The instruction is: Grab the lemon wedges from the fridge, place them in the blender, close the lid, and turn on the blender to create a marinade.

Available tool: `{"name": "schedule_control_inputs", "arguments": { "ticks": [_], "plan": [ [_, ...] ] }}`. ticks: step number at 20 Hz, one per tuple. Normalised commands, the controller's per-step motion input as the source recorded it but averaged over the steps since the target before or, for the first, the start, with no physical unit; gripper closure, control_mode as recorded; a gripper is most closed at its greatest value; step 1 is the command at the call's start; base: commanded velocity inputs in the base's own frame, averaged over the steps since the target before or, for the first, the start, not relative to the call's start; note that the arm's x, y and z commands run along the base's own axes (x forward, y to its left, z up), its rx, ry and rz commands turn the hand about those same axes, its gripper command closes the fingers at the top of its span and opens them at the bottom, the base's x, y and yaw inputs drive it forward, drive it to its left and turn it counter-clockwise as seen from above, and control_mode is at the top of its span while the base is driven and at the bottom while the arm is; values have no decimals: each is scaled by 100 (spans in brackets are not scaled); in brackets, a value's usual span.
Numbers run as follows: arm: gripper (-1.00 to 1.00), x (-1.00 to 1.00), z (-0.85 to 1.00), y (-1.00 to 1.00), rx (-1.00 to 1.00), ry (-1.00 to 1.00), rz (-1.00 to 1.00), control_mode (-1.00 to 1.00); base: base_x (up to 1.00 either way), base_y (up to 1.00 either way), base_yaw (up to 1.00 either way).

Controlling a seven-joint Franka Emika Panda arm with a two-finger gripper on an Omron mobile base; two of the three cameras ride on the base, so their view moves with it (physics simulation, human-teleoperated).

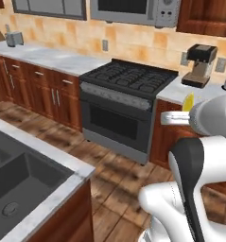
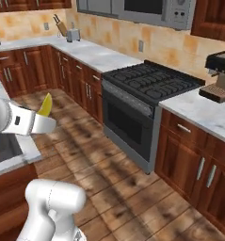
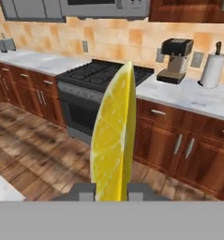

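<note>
My gripper (image 3: 111, 190) is clamped on one of the lemon wedges (image 3: 114, 136), the two fingertips pinching its lower end from either side. In the hand view the wedge stands up between the tips, its long axis running from them away along the gripper's own line, the pointed far end leaning slightly right, the cut face turned left and the rind edge on the right. From the right base view the wedge (image 2: 45, 105) sticks up at a slant beyond the hand; in the left base view it (image 1: 188, 101) shows as a yellow sliver just past the wrist, in front of the far counter (image 1: 190, 92).

I judge I'm carrying it toward the blender, which I can't see here; ahead are the stove (image 3: 101, 75), a coffee machine (image 3: 175, 60) and a paper towel roll (image 3: 212, 69). To do this well I'd keep the squeeze steady, since I hold only the end, and swing gently. Over the jar I'd tip the point downward so the wedge drops in lengthwise rather than catching across the rim.
</note>
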Motion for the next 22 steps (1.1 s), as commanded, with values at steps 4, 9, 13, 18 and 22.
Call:
{"name": "schedule_control_inputs", "arguments": {
  "ticks": [4, 9, 13, 18, 22],
  "plan": [
    [100, 0, 0, 0, 0, 0, 0, 100, 100, -64, 42],
    [100, 0, 0, 0, 0, 0, 0, 100, 100, -55, 41],
    [100, 0, 0, 0, 0, 0, 0, 100, 100, -46, 41],
    [100, 0, 0, 0, 0, 0, 0, 100, 100, -24, 37],
    [100, 0, 0, 0, 0, 0, 0, 100, 100, 0, 27]
  ]
}}
